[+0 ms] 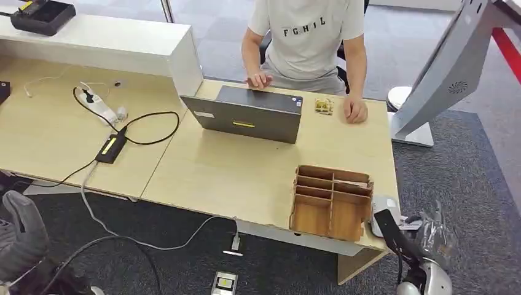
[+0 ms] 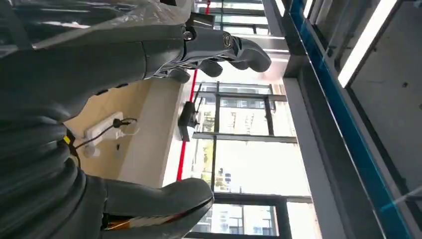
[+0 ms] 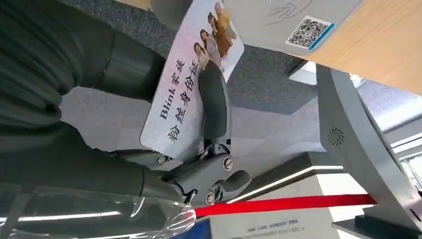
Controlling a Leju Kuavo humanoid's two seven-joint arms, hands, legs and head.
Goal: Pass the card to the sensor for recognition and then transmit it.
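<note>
The right hand grips the card: a dark finger lies flat across the printed face, and the card is clamped between it and the thumb side behind. The card's long axis runs away from the palm, its photo end pointing out toward the white sensor pad with the QR label, whose surface lies just beyond that end; whether the two touch cannot be told. In the head view the right hand sits at the near right corner of the desk, just beside the wooden organizer, with grey carpet open to its right as far as the grey kiosk stand. The left hand holds nothing, its fingers curved and apart from the thumb; in the head view it hangs low, off the desk's near left edge, above the carpet. Farther across the desk from the organizer stands a laptop, and a person sits behind it, both hands resting on the far edge.
</note>
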